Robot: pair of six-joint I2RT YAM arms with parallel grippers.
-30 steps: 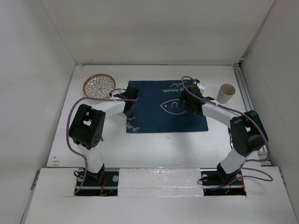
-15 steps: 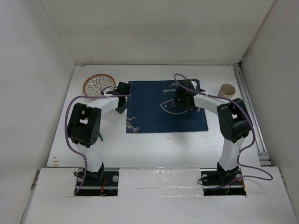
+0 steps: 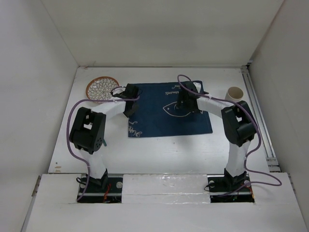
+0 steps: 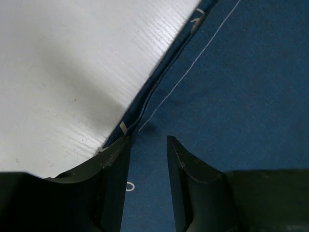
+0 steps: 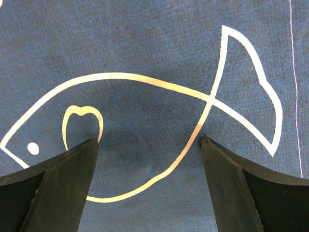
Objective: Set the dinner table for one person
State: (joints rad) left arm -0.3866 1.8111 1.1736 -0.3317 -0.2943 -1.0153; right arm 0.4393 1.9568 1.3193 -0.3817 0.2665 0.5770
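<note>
At least four items sit on dinner table (image 3: 159, 152), the large white flat rigid work surface filling top view: dark blue rectangular cloth mat (image 3: 164, 124) centre-back, round brown-rimmed patterned plate (image 3: 100, 89) back-left, beige cylindrical cup (image 3: 234, 95) back-right, teal utensil at left partly under left arm. Table prob. heavy, stiff, smooth, fixed; no grasp pt, items will slide on it.
Left wrist: left gripper (image 4: 147, 145) fingers narrowly parted, nothing between, at mat's hem beside bare table; tip contact w/ cloth unclear.
Right wrist: right gripper (image 5: 149, 142) spread wide, empty, over white fish outline (image 5: 211, 99); table not visible here.
</note>
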